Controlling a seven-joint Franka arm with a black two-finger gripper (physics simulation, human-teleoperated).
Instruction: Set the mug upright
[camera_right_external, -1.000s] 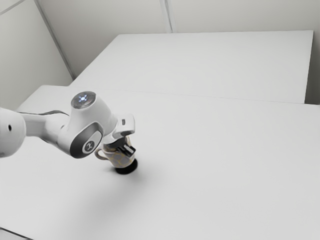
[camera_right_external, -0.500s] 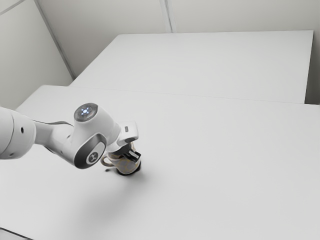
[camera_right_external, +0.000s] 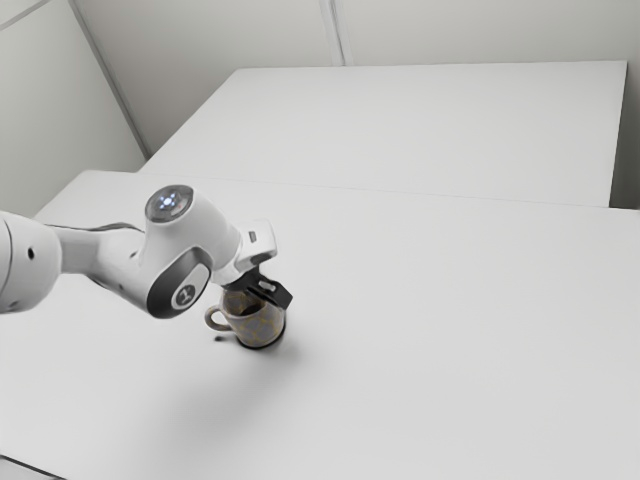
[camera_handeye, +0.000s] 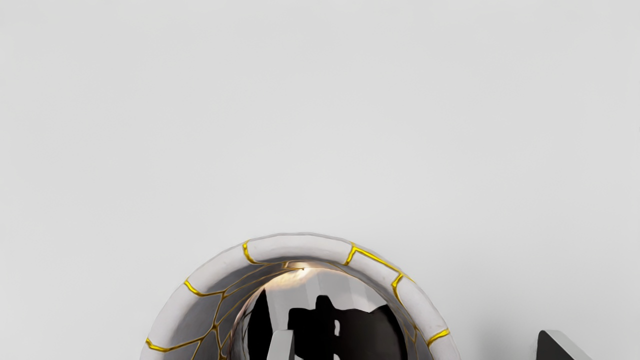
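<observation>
Gripper spread wide at the mug, one fingertip over the opening, other outside the rim; not pinching anything. Mug on the table, opening up, looks upright as the task wants; slight lean can't be ruled out. Handle toward the exterior view's left. Dark shiny bottom inside, drink or glaze, can't tell. Likely ceramic: stiff, moderate weight, slick glaze, chips if knocked. Best hold: across the wall near the rim, light squeeze; handle narrower, may twist. Plain wall behind.
</observation>
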